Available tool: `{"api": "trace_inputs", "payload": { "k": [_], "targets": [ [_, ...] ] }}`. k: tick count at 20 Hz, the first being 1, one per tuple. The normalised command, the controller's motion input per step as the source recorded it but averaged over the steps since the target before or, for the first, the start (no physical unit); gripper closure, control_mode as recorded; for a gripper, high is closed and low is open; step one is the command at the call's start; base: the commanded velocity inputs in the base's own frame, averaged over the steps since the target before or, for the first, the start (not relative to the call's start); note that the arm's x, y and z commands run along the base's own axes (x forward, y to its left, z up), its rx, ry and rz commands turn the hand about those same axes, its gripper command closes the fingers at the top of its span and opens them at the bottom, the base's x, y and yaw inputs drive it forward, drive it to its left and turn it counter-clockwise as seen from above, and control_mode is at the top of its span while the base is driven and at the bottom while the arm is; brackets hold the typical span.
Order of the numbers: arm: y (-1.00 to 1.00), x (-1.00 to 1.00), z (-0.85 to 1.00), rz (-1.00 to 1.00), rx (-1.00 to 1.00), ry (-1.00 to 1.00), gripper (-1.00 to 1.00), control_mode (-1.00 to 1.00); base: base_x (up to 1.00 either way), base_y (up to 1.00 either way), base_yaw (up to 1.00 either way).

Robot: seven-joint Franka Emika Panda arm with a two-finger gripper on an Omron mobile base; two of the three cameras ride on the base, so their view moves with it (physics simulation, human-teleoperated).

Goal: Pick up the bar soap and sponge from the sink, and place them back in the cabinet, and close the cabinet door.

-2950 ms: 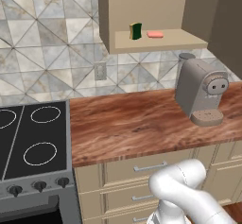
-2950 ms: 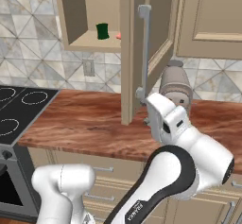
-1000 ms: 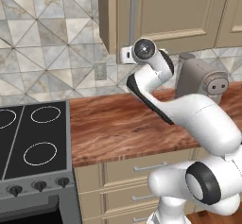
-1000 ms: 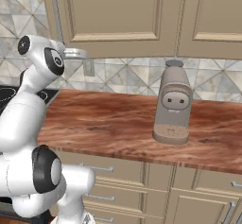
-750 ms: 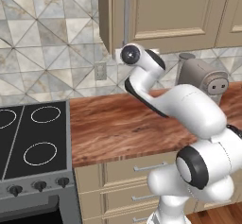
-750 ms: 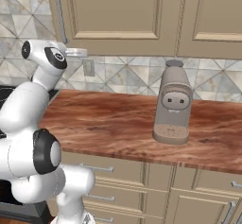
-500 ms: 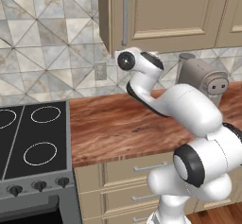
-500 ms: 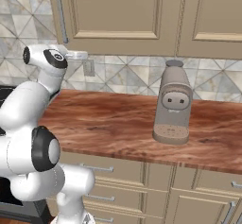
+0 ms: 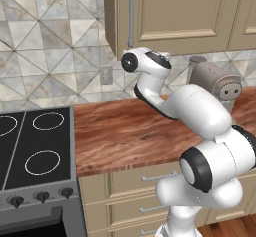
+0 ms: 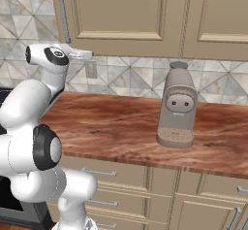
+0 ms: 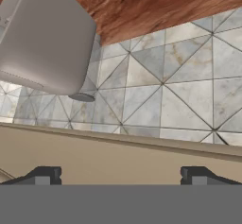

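Cabinet door [image 9: 172,11] sat flush shut, handle [image 9: 131,17] at upper centre of left base view. Soap, sponge presumably inside; task looked essentially done. Gripper [image 11: 118,175] wide open, empty, fingertips [image 11: 45,175] apart, just below cabinet [image 10: 131,15]. Coffee maker [image 10: 177,106] on counter [image 9: 125,136].

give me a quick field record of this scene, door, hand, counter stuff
cabinet door: shut, its long vertical handle at the left edge
hand: open, holds nothing, up beside the tiled wall below the cabinet
coffee machine: upright on the wooden counter
stove: left of the counter, knobs along its front
wall outlet: on the tiles behind the arm
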Motion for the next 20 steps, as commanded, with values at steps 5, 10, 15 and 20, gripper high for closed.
{"api": "trace_inputs", "payload": {
  "k": [5, 10, 15, 20],
  "targets": [
    [0.0, 0.51, 0.19, -0.13, 0.0, 0.04, -1.0, -1.0, 0.0, 0.0, 0.0],
    [-0.03, 0.08, 0.0, -0.05, 0.0, -0.01, -1.0, -1.0, 0.0, 0.0, 0.0],
    [-0.06, -0.4, 0.0, -0.02, 0.0, 0.0, -1.0, -1.0, 0.0, 0.0, 0.0],
    [0.0, -1.0, 0.0, -0.01, 0.01, -0.03, -1.0, -1.0, 0.0, 0.0, 0.0]
  ]
}}
